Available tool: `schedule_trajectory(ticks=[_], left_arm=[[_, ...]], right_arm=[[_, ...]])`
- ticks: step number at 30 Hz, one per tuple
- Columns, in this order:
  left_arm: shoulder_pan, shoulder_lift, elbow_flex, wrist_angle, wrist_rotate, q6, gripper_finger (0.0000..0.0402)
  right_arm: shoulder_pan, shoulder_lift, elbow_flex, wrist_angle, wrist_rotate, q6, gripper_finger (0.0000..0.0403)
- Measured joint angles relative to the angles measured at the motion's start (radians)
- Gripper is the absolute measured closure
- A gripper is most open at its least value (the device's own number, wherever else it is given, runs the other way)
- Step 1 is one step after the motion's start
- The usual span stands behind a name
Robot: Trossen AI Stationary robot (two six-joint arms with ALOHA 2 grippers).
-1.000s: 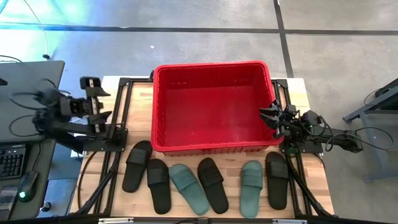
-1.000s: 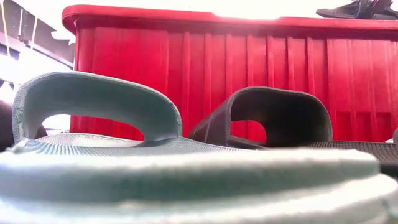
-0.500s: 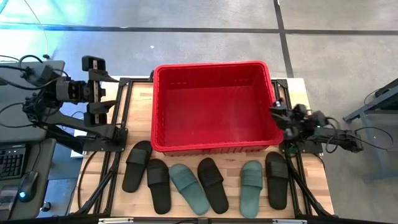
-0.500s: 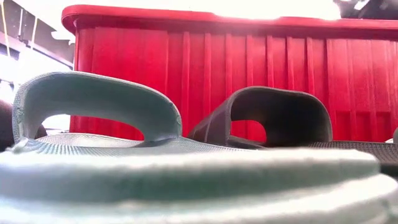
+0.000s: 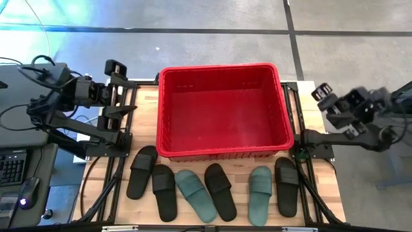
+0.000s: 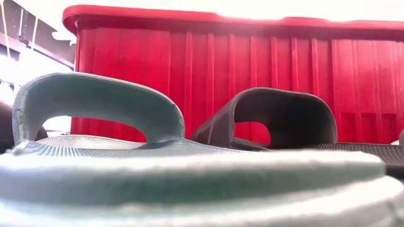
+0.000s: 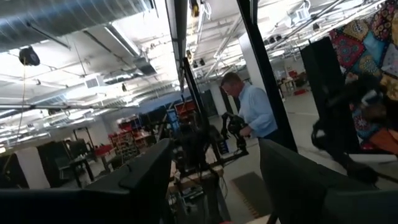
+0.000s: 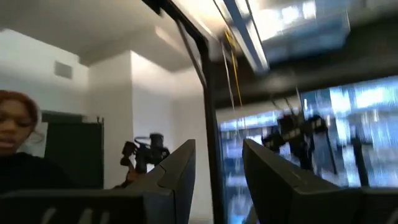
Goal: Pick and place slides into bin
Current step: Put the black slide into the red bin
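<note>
The red bin stands at the table's far middle and fills the low view. Six slides lie soles down in a row along the near edge: black, black, teal, black, teal, black. The low view shows a teal slide and a black one close up. My left gripper is open and empty, raised left of the bin. My right gripper is open and empty, raised right of the bin. Both wrist views look into the room.
Black frame rails run along both sides of the wooden table. A keyboard and a mouse lie off the table's left. A person stands in the room behind, and another person shows in the right wrist view.
My right gripper has drawn back from over the bin's right rim, toward the table's right edge and up, and no longer shows above the bin in the low view. My left gripper has moved toward the bin's left side. The slides and the bin have stayed still.
</note>
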Motion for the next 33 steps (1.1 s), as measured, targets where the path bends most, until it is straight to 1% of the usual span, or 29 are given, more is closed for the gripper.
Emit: schedule_trajectory(ticks=[3, 6, 9, 12, 13, 15, 16, 18, 20, 21, 23, 25, 29, 31, 33], left_arm=[[0.0, 0.012, 0.0, -0.01, 0.0, -0.002, 0.0174], [0.0, 0.021, 0.0, -0.029, -0.002, -0.002, 0.0174], [0.0, 0.032, 0.0, -0.037, -0.005, -0.002, 0.0174], [0.0, 0.037, 0.0, -0.056, -0.012, -0.002, 0.0174], [0.0, 0.037, 0.0, -0.065, -0.012, -0.002, 0.0174], [0.0, 0.036, 0.0, -0.084, -0.012, -0.002, 0.0174], [0.0, 0.036, 0.0, -0.094, -0.012, -0.001, 0.0174], [0.0, 0.036, 0.0, -0.123, -0.012, 0.0, 0.0174], [0.0, 0.036, 0.0, -0.167, -0.012, 0.0, 0.0174], [0.0, 0.036, 0.0, -0.19, -0.012, 0.0, 0.0174], [0.0, 0.036, 0.0, -0.234, -0.012, 0.0, 0.0174], [0.0, 0.036, 0.0, -0.271, -0.012, 0.001, 0.0174], [0.0, 0.036, 0.0, -0.324, -0.028, 0.002, 0.0174], [0.0, 0.036, 0.0, -0.346, -0.057, 0.002, 0.0174], [0.0, 0.036, 0.0, -0.373, -0.089, 0.002, 0.0174]], right_arm=[[0.0, 0.129, 0.167, -0.128, -0.001, 0.005, 0.0281], [0.0, 0.238, 0.291, -0.179, -0.001, 0.077, 0.0281], [0.0, 0.325, 0.384, -0.178, -0.003, 0.154, 0.0281], [0.0, 0.4, 0.456, -0.192, 0.003, 0.163, 0.0281], [0.0, 0.422, 0.475, -0.209, -0.007, 0.165, 0.0281], [0.0, 0.458, 0.507, -0.24, -0.064, 0.143, 0.0281], [0.0, 0.474, 0.516, -0.262, -0.11, 0.142, 0.0281], [0.01, 0.505, 0.522, -0.291, -0.2, 0.193, 0.0281], [0.048, 0.534, 0.511, -0.317, -0.276, 0.253, 0.0281], [0.077, 0.547, 0.497, -0.331, -0.293, 0.276, 0.0281], [0.14, 0.576, 0.468, -0.358, -0.3, 0.304, 0.0281], [0.201, 0.608, 0.442, -0.411, -0.301, 0.372, 0.0281], [0.327, 0.669, 0.385, -0.572, -0.27, 0.604, 0.0281], [0.395, 0.695, 0.353, -0.684, -0.242, 0.717, 0.0281], [0.462, 0.723, 0.317, -0.814, -0.227, 0.87, 0.0281]])
